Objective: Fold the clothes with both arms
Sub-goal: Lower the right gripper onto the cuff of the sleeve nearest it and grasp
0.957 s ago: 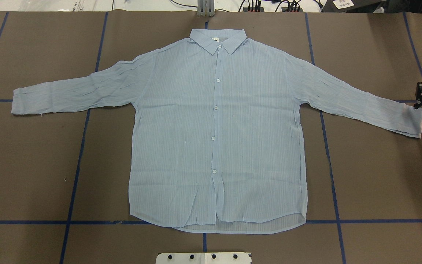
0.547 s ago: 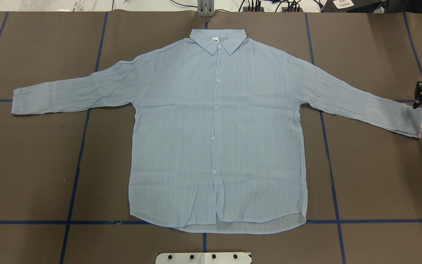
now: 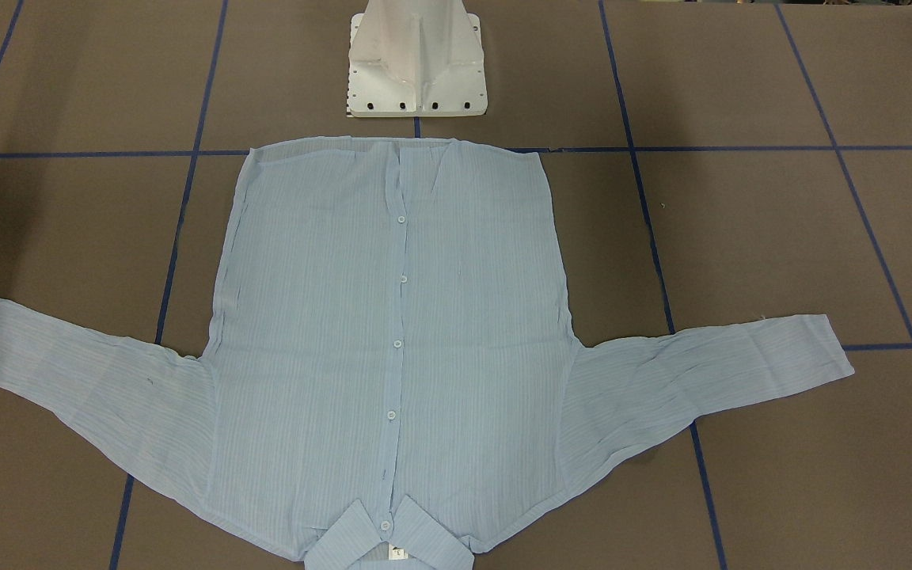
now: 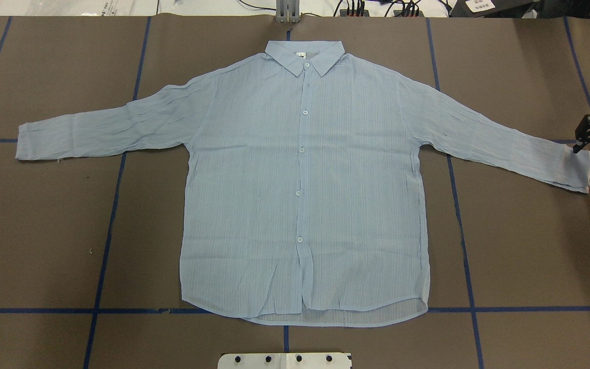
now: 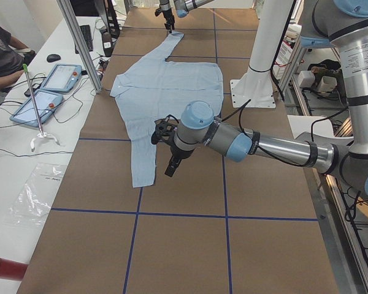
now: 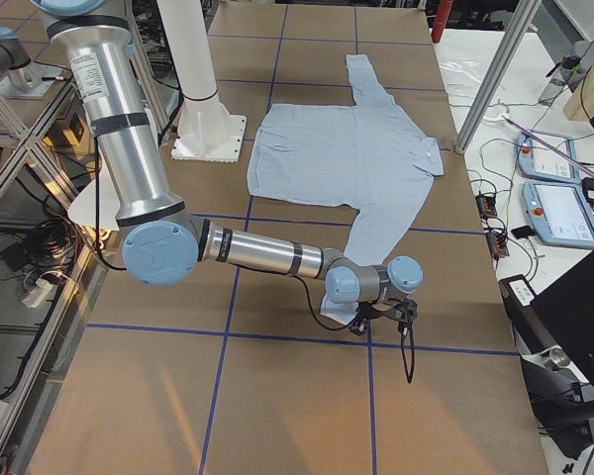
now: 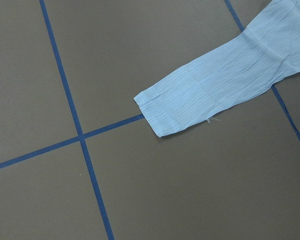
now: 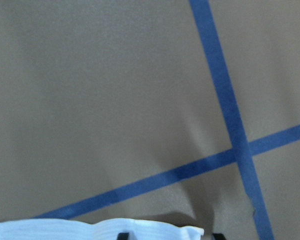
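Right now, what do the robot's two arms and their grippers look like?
The left arm and right arm are alike: silver metal tubes, grey joints with light-blue round caps, black cables alongside. The left gripper and right gripper are black, with two slim jaws.

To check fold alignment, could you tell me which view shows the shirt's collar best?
Overhead exterior: the collar lies whole and flat. Front-facing crops it at the bottom edge; the side views show it small; the wrist views miss it.
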Action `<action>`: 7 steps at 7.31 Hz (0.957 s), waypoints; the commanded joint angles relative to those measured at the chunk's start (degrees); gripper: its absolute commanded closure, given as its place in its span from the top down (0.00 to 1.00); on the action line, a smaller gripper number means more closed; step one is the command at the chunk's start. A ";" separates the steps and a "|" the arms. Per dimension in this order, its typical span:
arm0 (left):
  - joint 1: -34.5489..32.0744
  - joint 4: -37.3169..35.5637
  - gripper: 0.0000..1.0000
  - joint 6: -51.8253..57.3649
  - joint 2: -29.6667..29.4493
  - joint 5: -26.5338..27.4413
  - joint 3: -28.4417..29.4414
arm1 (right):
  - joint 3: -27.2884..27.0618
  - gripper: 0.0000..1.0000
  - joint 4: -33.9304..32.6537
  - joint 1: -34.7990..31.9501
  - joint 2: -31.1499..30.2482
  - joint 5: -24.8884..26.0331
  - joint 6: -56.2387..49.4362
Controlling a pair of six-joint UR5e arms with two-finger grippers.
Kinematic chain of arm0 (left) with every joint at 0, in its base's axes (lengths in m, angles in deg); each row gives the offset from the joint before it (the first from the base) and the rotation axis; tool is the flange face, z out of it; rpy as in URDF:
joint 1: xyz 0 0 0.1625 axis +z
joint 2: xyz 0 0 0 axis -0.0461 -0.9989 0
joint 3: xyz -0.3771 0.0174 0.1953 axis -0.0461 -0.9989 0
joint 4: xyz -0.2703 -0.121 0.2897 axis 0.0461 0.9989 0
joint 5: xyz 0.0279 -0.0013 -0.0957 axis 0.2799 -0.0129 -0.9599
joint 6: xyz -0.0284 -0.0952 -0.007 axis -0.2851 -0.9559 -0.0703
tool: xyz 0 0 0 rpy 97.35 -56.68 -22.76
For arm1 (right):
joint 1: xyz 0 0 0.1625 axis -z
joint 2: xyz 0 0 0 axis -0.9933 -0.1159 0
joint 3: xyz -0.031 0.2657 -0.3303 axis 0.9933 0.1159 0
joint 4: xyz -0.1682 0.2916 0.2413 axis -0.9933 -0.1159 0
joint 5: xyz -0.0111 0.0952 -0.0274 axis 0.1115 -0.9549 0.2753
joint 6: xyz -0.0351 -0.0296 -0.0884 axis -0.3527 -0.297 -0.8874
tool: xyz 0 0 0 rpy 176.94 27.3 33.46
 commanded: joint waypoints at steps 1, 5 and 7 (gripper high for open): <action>0.00 0.00 1.00 -0.05 0.00 0.00 -0.26 | 0.14 0.61 0.04 -0.01 -0.01 -0.34 0.00; 0.00 0.00 1.00 -0.05 0.27 0.00 -0.78 | 0.22 0.44 0.04 0.08 -0.01 -0.34 0.00; 0.00 -0.09 1.00 -0.05 0.35 0.00 -1.05 | 0.31 0.13 0.04 0.08 -0.01 -0.34 0.00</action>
